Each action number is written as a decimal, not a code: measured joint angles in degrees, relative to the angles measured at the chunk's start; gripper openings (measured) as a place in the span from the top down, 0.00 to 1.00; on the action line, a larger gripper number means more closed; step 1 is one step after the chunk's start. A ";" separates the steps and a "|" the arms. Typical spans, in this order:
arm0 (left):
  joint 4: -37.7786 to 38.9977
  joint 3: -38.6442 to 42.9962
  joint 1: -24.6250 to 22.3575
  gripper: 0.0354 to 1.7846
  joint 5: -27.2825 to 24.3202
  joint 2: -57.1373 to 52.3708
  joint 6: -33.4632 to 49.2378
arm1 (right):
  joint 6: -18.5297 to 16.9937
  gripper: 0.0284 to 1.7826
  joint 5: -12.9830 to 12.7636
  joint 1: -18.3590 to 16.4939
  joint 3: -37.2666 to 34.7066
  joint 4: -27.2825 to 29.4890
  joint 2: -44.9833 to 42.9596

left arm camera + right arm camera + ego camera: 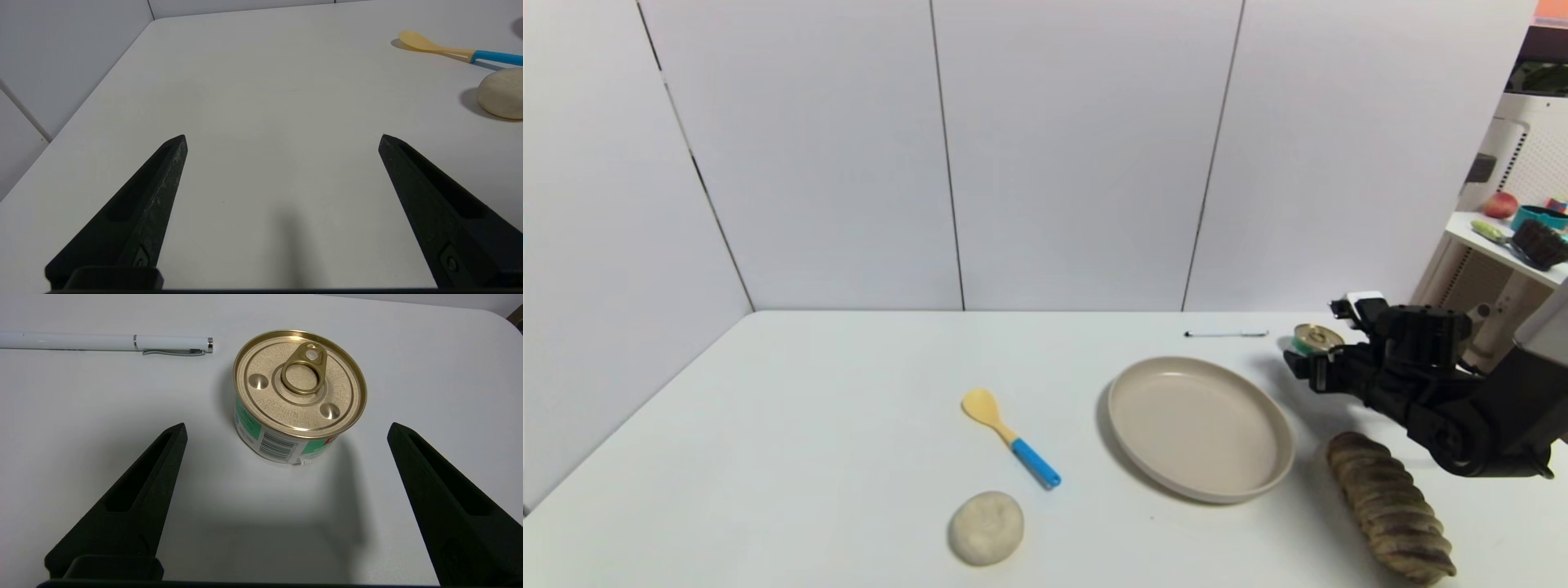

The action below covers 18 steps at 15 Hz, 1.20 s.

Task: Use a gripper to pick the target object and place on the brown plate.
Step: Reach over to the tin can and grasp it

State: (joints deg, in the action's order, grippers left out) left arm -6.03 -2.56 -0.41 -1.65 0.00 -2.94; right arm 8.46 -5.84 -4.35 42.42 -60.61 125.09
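The target can (1316, 335) is small and squat, with a gold pull-tab lid and a green and white label. It stands upright on the white table, right of and behind the brown plate (1201, 425). My right gripper (1320, 340) is open at the can. In the right wrist view the can (300, 386) sits just beyond the fingertips of the right gripper (287, 426), centred between them and untouched. My left gripper (282, 136) is open and empty over bare table at the left. It does not show in the head view.
A white pen (1227, 333) lies just left of the can. A long twisted bread loaf (1388, 506) lies at front right under the right arm. A round pale bun (986, 527) and a yellow spoon with a blue handle (1011, 437) lie left of the plate.
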 joint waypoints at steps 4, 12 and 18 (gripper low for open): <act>0.00 0.00 0.00 0.06 0.00 0.00 0.00 | -0.09 0.05 -0.06 -0.18 -0.04 0.09 0.49; 0.00 0.00 0.00 0.06 -0.02 0.00 0.02 | 0.57 0.05 -0.02 0.04 2.67 0.96 2.94; 0.02 0.00 0.00 0.06 -0.02 0.00 0.02 | 0.82 0.05 0.02 0.04 7.19 1.38 5.53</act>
State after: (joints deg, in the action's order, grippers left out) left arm -6.01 -2.56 -0.41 -1.67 0.00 -2.91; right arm 9.28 -5.81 -4.32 49.62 -59.23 130.62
